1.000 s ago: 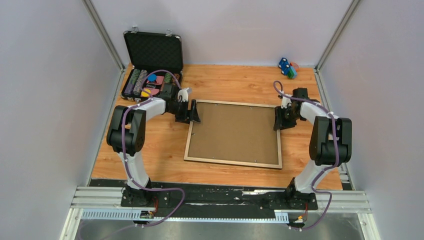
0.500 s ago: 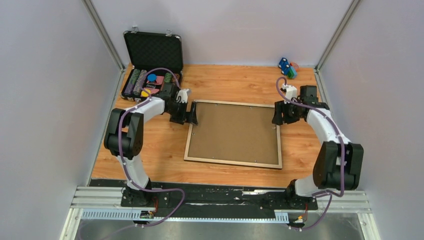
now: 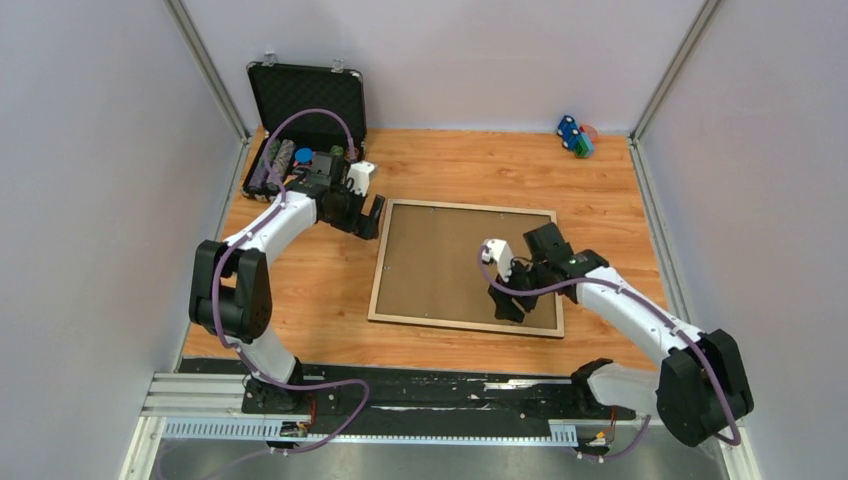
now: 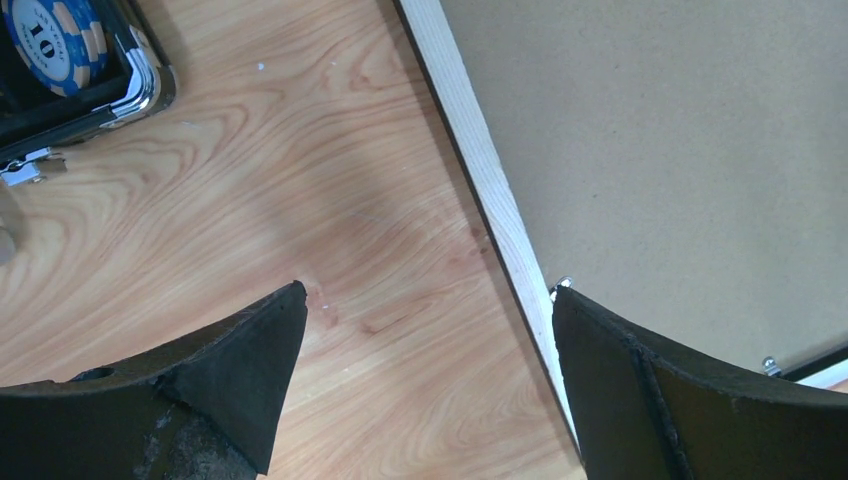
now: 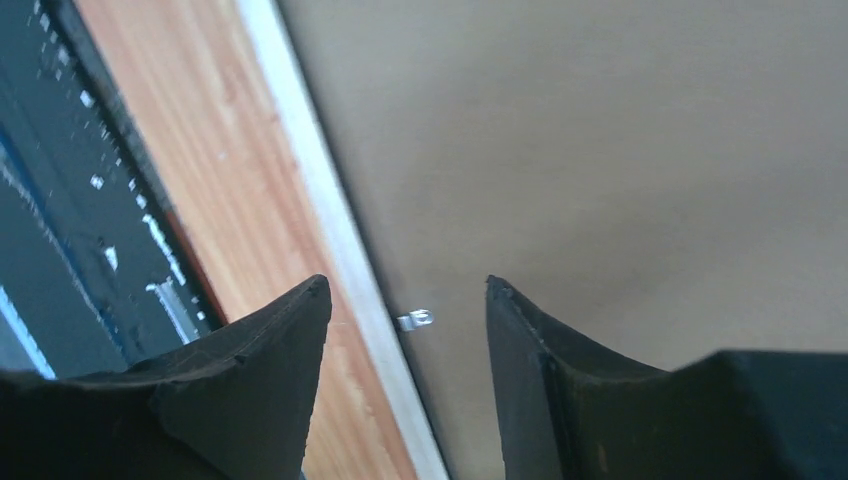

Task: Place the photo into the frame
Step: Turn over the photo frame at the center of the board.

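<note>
The frame [image 3: 379, 265] lies flat in the middle of the table with its brown backing board [image 3: 460, 255] facing up. The photo is hidden. My left gripper [image 3: 370, 218] hovers open by the frame's far left corner. In the left wrist view it [image 4: 425, 298] spans bare wood, and one finger reaches over the frame's pale edge [image 4: 480, 170]. My right gripper [image 3: 508, 308] is open above the frame's near edge. Its jaws [image 5: 405, 287] straddle the pale edge [image 5: 310, 170], with a small metal tab [image 5: 415, 320] between them. Neither gripper holds anything.
An open black chip case [image 3: 300, 125] with poker chips stands at the back left, just beyond the left gripper; its corner [image 4: 90, 75] shows in the left wrist view. Small coloured toys [image 3: 575, 135] lie at the back right. A black rail [image 3: 430, 392] runs along the near edge.
My right arm swung from the frame's right edge round to its near edge, and its jaws opened. The left gripper opened wide and drew back from the frame's left edge towards the chip case.
</note>
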Robot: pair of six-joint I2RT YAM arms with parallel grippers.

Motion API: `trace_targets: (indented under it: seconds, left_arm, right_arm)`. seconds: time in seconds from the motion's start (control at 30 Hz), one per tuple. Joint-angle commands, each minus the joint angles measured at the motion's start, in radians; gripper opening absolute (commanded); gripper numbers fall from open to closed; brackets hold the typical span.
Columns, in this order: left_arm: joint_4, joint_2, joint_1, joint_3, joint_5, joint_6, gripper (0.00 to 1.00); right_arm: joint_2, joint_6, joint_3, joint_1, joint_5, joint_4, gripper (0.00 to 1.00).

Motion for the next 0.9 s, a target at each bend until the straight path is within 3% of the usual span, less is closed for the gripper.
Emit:
trace_targets:
  seconds: [0.0, 0.3, 0.73, 0.87]
  left_arm:
    - [-0.026, -0.008, 0.0, 0.038, -0.026, 0.048, 1.0]
    - [-0.041, 0.045, -0.001, 0.061, -0.026, 0.036, 1.0]
    - [-0.041, 0.06, 0.0, 0.057, -0.045, 0.045, 1.0]
    - [-0.041, 0.062, 0.0, 0.057, -0.049, 0.046, 1.0]
  right_arm:
    - [-0.047, -0.039, -0.046, 0.143, 0.063, 0.021, 0.57]
    - [-0.06, 0.001, -0.134, 0.343, 0.227, 0.089, 0.53]
    - [0.037, 0.031, -0.143, 0.463, 0.376, 0.136, 0.43]
    - [0.046, 0.037, -0.143, 0.483, 0.383, 0.135, 0.34]
